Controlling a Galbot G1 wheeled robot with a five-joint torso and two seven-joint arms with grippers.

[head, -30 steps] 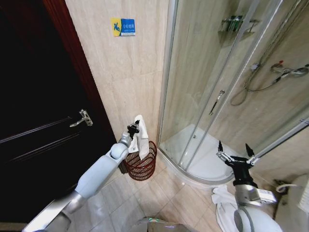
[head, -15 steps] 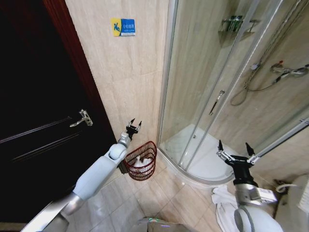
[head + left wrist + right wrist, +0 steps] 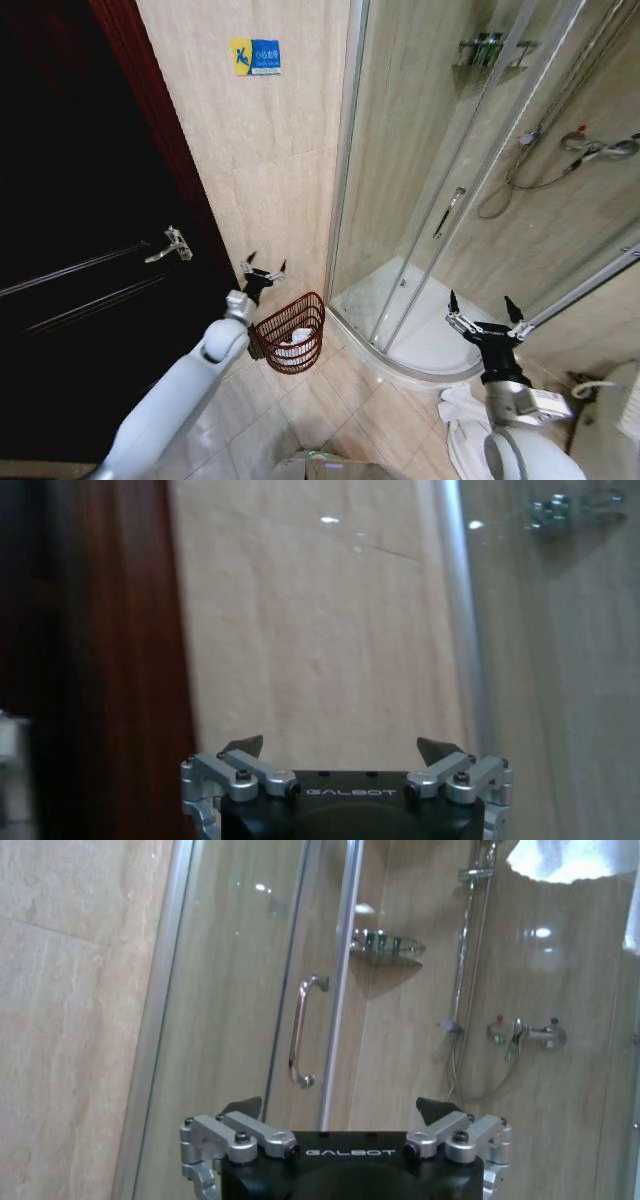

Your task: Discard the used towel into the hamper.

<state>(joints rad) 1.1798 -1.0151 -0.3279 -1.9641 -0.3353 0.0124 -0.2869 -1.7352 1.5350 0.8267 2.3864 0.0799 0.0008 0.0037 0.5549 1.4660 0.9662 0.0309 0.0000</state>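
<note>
The towel (image 3: 291,338) lies inside the hamper (image 3: 292,333), which stands on the floor against the tiled wall beside the shower door (image 3: 420,200). The left gripper (image 3: 264,270) hangs above the hamper's rim, jaws open and empty. The right gripper (image 3: 478,316) is parked near the shower tray, jaws open. Risk: the left arm could clip the rim when lowering and tip the light hamper.
</note>
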